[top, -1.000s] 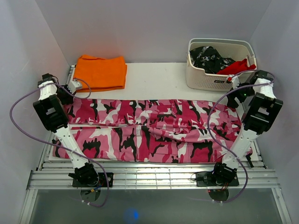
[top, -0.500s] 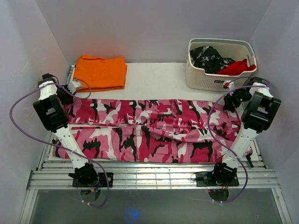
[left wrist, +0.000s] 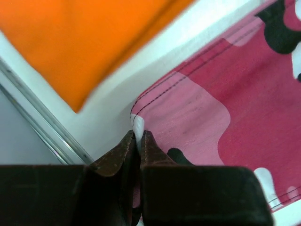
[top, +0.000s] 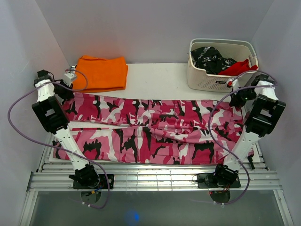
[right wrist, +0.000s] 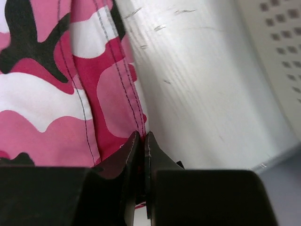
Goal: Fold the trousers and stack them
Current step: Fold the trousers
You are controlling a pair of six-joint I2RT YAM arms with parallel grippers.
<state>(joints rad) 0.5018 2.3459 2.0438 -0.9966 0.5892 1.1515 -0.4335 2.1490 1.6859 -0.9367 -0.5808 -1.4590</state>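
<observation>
The long cloth trousers in camouflage print of hot pink, pale pink, white and black patches (top: 155,129) lie spread lengthwise across the white table (top: 160,77). They reach from its left side almost to its right side and cover the near half. A long crease or seam runs along their middle from left to right, with slight wrinkles around the centre. The far long edge stretches between the two grippers.

In the left wrist view, the trousers' (left wrist: 225,94) corner has a hem with two dark stitch lines. The left gripper (left wrist: 138,136) is pinched tight on that corner, and a sliver of white cloth shows between its dark fingers. From above, this gripper (top: 65,92) sits at the far-left corner of the cloth.

The right gripper (right wrist: 143,136) is clamped on the trousers' (right wrist: 56,94) stitched edge at the far-right end (top: 235,99), with bare table (right wrist: 202,94) just beside it.

A folded plain orange cloth (top: 101,73) lies on the table just beyond the left corner, also seen blurred from the left wrist (left wrist: 80,42). A white perforated plastic basket (top: 211,82) stands at the far right, holding a black-and-white speckled garment (top: 209,59) and a red cloth (top: 237,67).
</observation>
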